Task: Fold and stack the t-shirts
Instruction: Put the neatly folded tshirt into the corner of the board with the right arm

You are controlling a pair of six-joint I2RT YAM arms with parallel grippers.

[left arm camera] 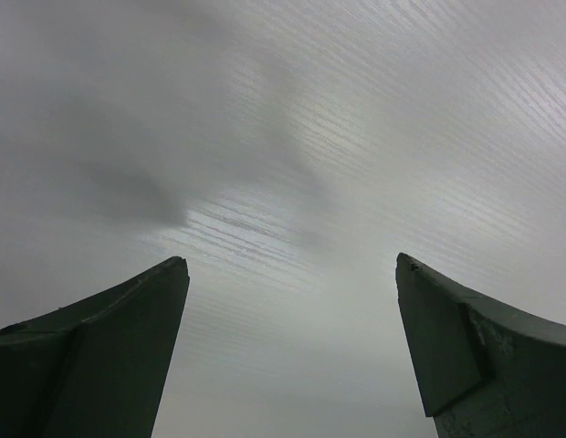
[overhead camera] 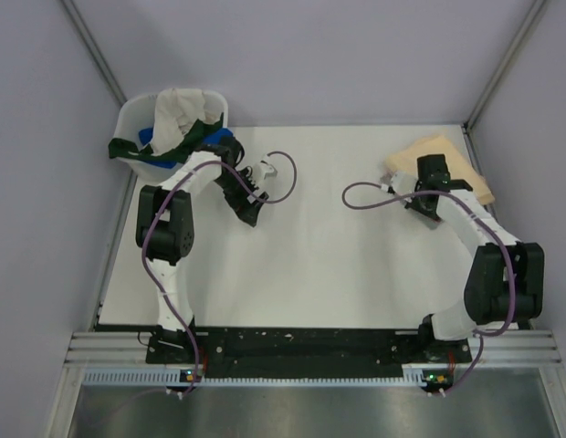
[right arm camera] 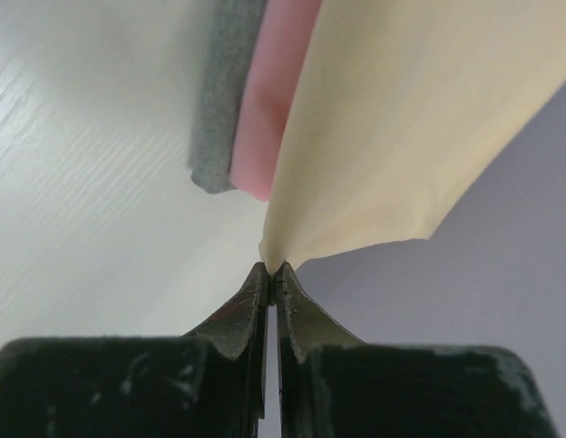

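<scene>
The pale peach-yellow t-shirt (overhead camera: 452, 157) lies at the far right of the table. My right gripper (overhead camera: 424, 208) is shut on a corner of it (right arm camera: 420, 119) and holds that corner off the table, fingertips (right arm camera: 272, 274) pinched together. Under it show a pink t-shirt (right arm camera: 269, 109) and a grey layer (right arm camera: 219, 91). A cream-white shirt (overhead camera: 183, 109), a dark green one (overhead camera: 128, 146) and a blue one (overhead camera: 224, 141) hang in and over the white tub. My left gripper (overhead camera: 249, 215) is open and empty over bare table (left arm camera: 292, 182), just right of the tub.
The white plastic tub (overhead camera: 135, 114) stands at the far left corner of the white table (overhead camera: 329, 255). Purple walls close in the left, right and far sides. Purple cables loop from both wrists over the table.
</scene>
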